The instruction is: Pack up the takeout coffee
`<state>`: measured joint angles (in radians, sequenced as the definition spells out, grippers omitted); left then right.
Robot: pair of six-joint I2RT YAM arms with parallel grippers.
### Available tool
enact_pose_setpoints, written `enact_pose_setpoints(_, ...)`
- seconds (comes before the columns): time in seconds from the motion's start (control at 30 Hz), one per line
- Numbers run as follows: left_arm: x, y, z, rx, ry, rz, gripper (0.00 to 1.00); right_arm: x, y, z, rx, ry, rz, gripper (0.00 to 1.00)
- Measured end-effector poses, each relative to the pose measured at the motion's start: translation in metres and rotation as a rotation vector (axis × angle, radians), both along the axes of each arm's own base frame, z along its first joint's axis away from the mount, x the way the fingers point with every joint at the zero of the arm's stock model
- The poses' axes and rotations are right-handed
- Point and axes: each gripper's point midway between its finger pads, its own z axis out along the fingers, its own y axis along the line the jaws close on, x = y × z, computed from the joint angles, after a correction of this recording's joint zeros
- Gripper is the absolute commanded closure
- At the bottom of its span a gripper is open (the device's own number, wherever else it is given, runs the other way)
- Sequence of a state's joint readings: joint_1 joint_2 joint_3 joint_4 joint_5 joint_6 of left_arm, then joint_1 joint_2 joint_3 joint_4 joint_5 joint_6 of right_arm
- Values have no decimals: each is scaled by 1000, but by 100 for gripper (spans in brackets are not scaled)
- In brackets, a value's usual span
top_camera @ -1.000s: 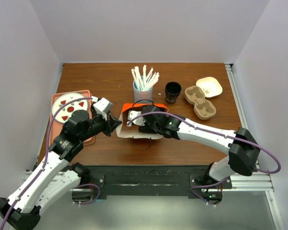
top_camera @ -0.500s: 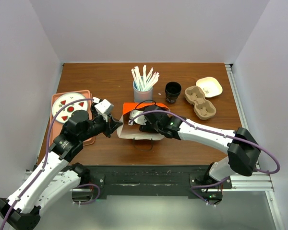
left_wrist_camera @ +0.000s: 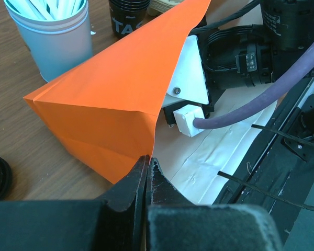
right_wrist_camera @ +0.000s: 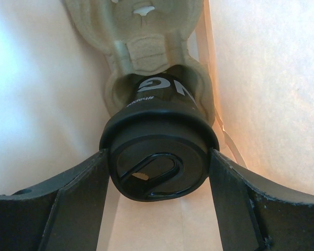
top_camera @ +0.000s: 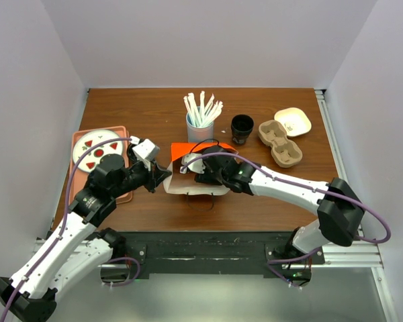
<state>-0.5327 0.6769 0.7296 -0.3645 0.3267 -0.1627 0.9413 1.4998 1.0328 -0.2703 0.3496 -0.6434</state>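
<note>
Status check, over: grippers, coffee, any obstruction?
Left gripper shut, pinching orange bag edge. Right gripper clamped on takeout coffee, inside bag. Coffee seated in pulp carrier. No obstruction seen.

My left hand [left_wrist_camera: 148, 172] and right hand [right_wrist_camera: 159, 172] are both black. The paper bag [left_wrist_camera: 104, 104] is bright orange outside and white to cream inside. The takeout coffee [right_wrist_camera: 159, 151] is black with white lettering and has a glossy black lid. The cup carrier [right_wrist_camera: 141, 26] is pale beige. The straw holder [left_wrist_camera: 57, 44] is light blue, its straws [left_wrist_camera: 47, 6] white. The other cup [left_wrist_camera: 126, 18] is black with white letters. The cable [left_wrist_camera: 261, 104] is purple. The counter [left_wrist_camera: 15, 136] is red-brown wood grain.
</note>
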Motion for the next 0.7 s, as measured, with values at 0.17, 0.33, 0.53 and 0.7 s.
enact_pose_setpoints(0.17,0,0,-1,2,4,0,100,1,1,-1,8,-6,-1,41)
enact_pose_setpoints(0.33,-1,1,-3,6,11,0,100,4,3,-2,12,-14,-4,43)
enact_pose_setpoints(0.53,-2,1,-4,8,15,0,100,7,6,-6,14,-20,-8,39)
enact_pose_setpoints(0.7,-2,1,-4,8,15,1,100,9,7,-6,13,-27,-16,28)
